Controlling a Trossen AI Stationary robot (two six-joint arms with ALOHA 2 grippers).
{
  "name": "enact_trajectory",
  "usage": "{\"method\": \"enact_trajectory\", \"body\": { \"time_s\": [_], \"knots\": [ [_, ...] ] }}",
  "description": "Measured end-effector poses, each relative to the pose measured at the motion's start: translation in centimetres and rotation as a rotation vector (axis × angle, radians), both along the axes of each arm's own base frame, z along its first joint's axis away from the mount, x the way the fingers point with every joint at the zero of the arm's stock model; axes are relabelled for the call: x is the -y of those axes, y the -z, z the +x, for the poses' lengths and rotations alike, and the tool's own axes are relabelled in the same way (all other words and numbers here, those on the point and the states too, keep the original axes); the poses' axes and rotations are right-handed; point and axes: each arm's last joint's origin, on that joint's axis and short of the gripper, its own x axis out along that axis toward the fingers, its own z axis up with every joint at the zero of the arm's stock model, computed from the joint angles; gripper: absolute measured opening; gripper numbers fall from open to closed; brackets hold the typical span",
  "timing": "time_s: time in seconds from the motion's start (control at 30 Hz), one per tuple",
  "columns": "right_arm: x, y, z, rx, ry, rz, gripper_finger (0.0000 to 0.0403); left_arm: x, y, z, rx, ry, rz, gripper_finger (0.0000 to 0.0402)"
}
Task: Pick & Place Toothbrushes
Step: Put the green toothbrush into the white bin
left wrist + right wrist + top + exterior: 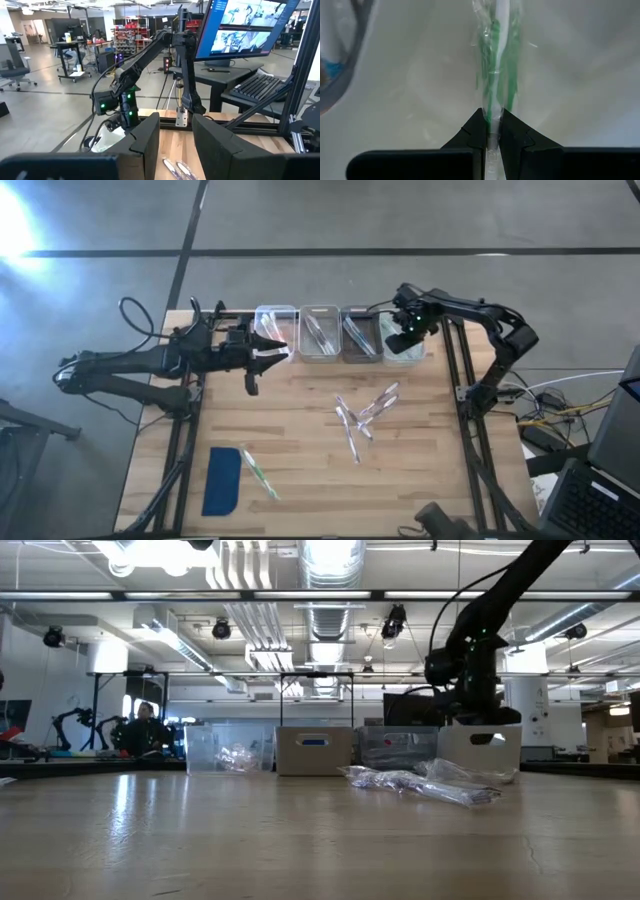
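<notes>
- R gripper (404,340): over rightmost bin (403,350) of far row; jaws clenched on a wrapped green-and-white toothbrush (496,70), seen in R wrist view pinched between the two fingers (470,132), pale bin interior behind.
- L gripper (272,352): raised near leftmost bin (275,330), at far-left part of table; fingers (147,135) parted w/ a gap, nothing seen between them; cannot tell more.
- Bins: four in a row along far edge; second bin (319,332) and third bin (360,335) each hold wrapped brushes; leftmost looks clear-walled in low view, contents unclear.
- Loose toothbrushes (362,415): small scattered pile in clear wrappers, centre-right of table, nearer than bins; also seen in low view (420,783) in front of bin row.
- Single toothbrush w/ green accent (259,470): near-left, lying just beside dark-blue pad (222,480).
- Table (300,480): pale wood top, dark frame.
- Background, low view: a person (145,725) far off at left, lab benches beyond.
</notes>
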Motion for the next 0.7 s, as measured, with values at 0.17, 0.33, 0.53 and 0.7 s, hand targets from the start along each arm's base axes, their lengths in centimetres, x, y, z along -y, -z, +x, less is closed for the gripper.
{"method": "enact_trajectory", "body": {
  "time_s": [0.17, 0.33, 0.53, 0.7],
  "knots": [
    [0.7, 0.6, 0.2, -0.015, -0.011, 0.005, 0.0028, 0.0, 0.0, 0.0, 0.001, 0.001, -0.006, 0.0123],
    [1.2, 0.9, 0.6, -0.018, -0.021, 0.009, 0.0046, 0.0, 0.0, 0.0, 0.001, 0.001, -0.006, 0.0123],
    [1.4, 0.2, 0.8, -0.002, -0.041, -0.014, 0.0076, 0.0, 0.0, 0.0, 0.001, 0.001, -0.006, 0.0123],
    [1.4, -1.7, 0.8, 0.031, -0.042, -0.063, 0.0112, 0.0, 0.0, 0.0, -0.002, 0.001, 0.007, 0.0123]
  ]
}}
